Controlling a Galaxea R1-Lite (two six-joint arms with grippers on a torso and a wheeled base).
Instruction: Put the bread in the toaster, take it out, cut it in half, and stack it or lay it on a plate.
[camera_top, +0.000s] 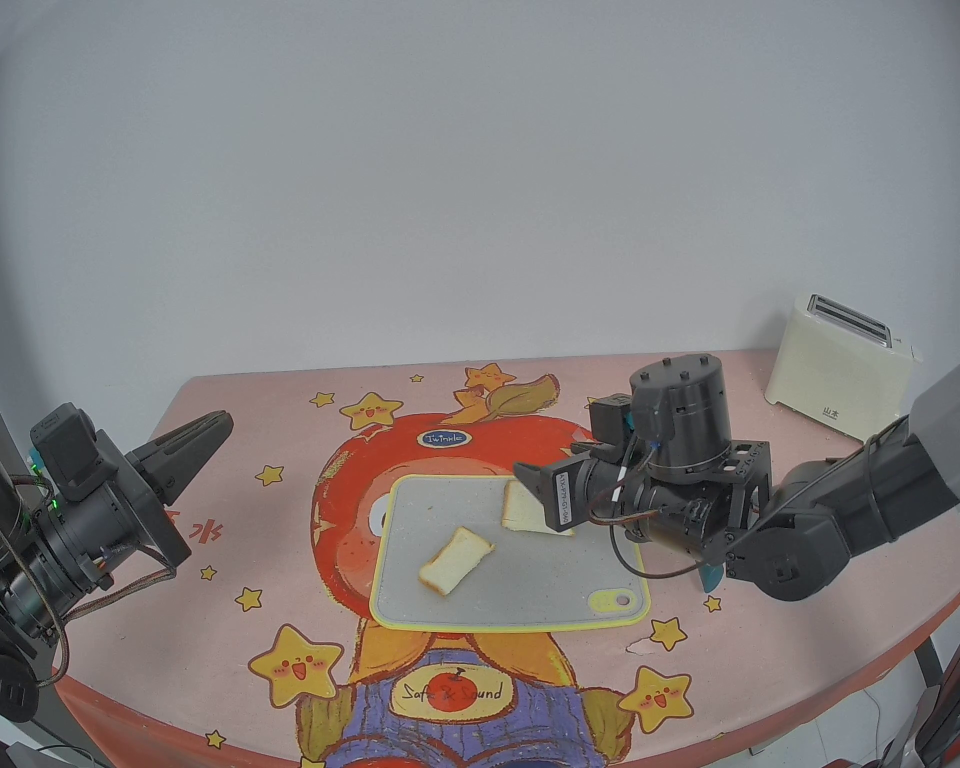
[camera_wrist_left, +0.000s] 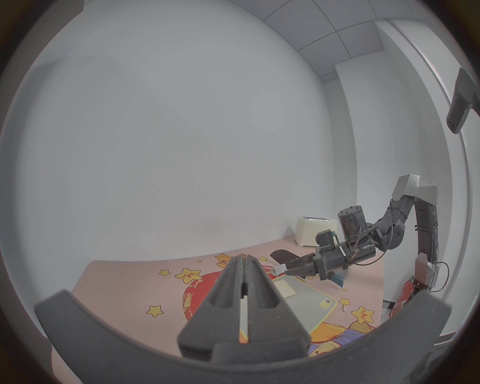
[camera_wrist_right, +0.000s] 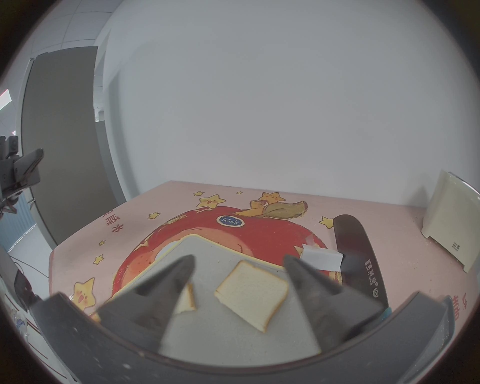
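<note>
Two pieces of toasted bread lie on the grey cutting board (camera_top: 540, 590). One piece (camera_top: 455, 560) sits near the board's middle. The other piece (camera_top: 522, 512) lies at the back right, partly under my right gripper (camera_top: 545, 505). In the right wrist view this gripper (camera_wrist_right: 239, 262) is open, with that piece (camera_wrist_right: 252, 295) flat on the board between its fingers and the first piece (camera_wrist_right: 187, 300) behind one finger. A black-bladed knife (camera_wrist_right: 357, 255) with a teal handle (camera_top: 712, 575) runs alongside this gripper. My left gripper (camera_top: 210, 430) hangs shut over the table's left side.
The cream toaster (camera_top: 840, 365) stands at the table's back right, its slots empty as far as I can see. The pink cartoon-print table (camera_top: 280, 620) curves along its front edge, and a plain wall stands behind it.
</note>
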